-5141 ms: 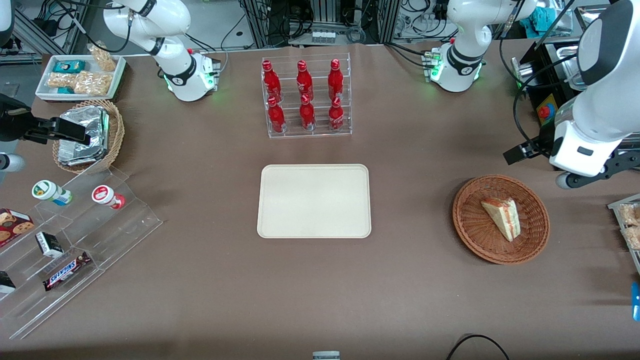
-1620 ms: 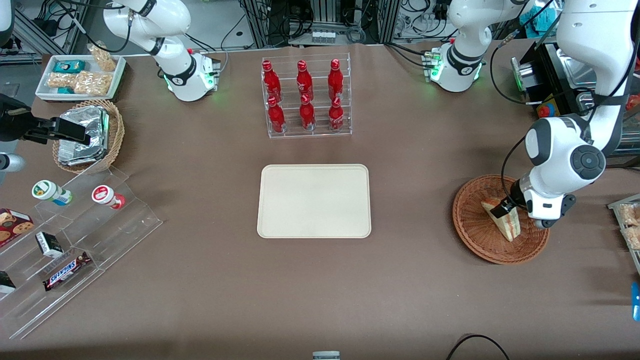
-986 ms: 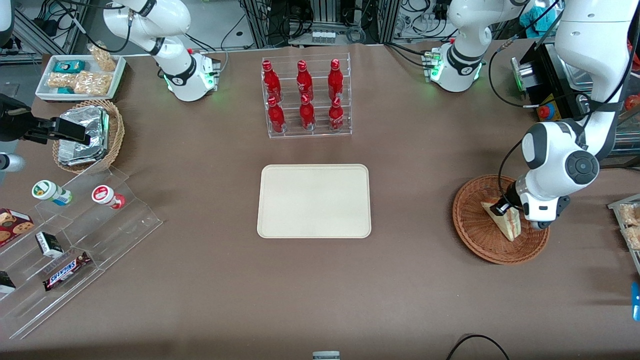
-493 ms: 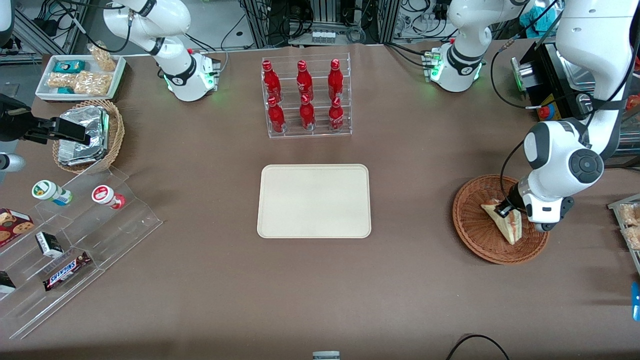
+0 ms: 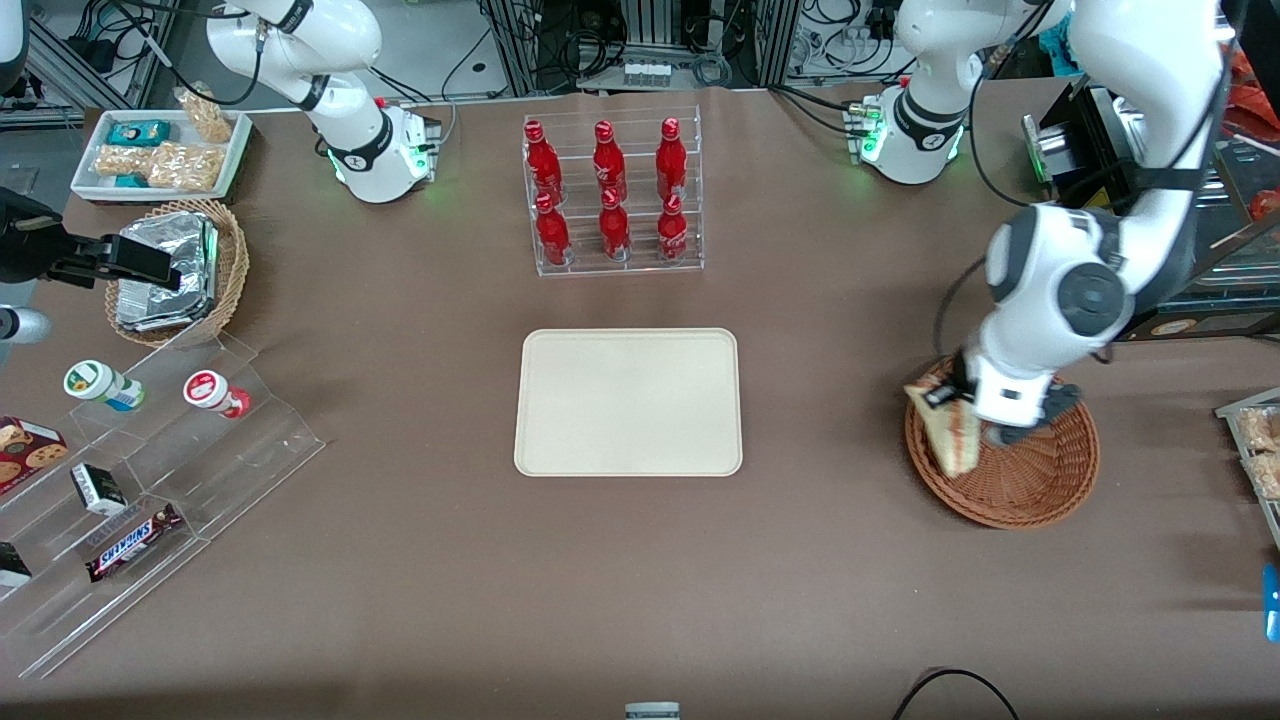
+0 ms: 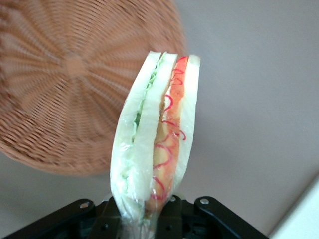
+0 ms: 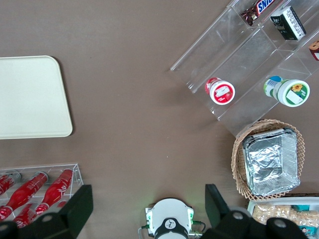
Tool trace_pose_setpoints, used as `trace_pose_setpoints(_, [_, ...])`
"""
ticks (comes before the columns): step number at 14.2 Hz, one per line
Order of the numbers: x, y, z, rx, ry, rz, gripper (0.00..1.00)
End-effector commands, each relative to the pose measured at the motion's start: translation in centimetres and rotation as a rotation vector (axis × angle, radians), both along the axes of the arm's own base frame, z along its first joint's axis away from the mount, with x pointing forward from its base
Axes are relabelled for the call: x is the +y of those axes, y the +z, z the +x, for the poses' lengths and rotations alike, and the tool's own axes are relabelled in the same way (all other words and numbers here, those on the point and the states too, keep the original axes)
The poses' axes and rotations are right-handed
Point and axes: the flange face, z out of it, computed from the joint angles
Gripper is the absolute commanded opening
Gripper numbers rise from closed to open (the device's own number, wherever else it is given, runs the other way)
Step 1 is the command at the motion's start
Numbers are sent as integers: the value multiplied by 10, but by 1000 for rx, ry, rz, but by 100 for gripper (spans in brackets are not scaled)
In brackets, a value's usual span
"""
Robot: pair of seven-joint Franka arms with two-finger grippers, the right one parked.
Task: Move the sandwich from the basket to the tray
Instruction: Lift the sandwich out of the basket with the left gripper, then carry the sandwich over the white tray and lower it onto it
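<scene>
My gripper (image 5: 950,400) hangs over the rim of the reddish-brown wicker basket (image 5: 1040,480) on its tray side, shut on the sandwich (image 5: 948,436). In the left wrist view the sandwich (image 6: 154,139), a clear-wrapped pale wedge with green and red filling, stands up out of the gripper (image 6: 144,221), its narrow end pinched between the black fingers (image 6: 107,221). It is lifted clear of the basket (image 6: 65,84), whose woven spiral bottom lies bare below. The cream tray (image 5: 628,402) rests flat mid-table, with nothing on it.
A clear rack of red bottles (image 5: 612,195) stands farther from the front camera than the tray. Toward the parked arm's end are a tan basket of foil packets (image 5: 175,270), a white snack tray (image 5: 160,152) and clear stepped shelves (image 5: 150,480).
The gripper came down onto the sandwich in the basket and shut on it. Over the last half second it has lifted the sandwich and carried it toward the tray, to the basket's rim.
</scene>
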Motion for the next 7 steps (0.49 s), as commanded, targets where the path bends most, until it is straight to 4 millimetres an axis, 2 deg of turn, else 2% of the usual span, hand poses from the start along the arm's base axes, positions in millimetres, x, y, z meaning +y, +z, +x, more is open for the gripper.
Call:
trace_pose_setpoints(1, [-63, 13, -25, 12, -122, 1, 15])
trace_pose_setpoints(3, [-120, 16, -44, 15, -224, -23, 15])
trace_pose_setpoints(5, [-178, 5, -65, 34, -328, -56, 15])
trace_pose_setpoints(7, [-237, 1, -76, 49, -408, -108, 15])
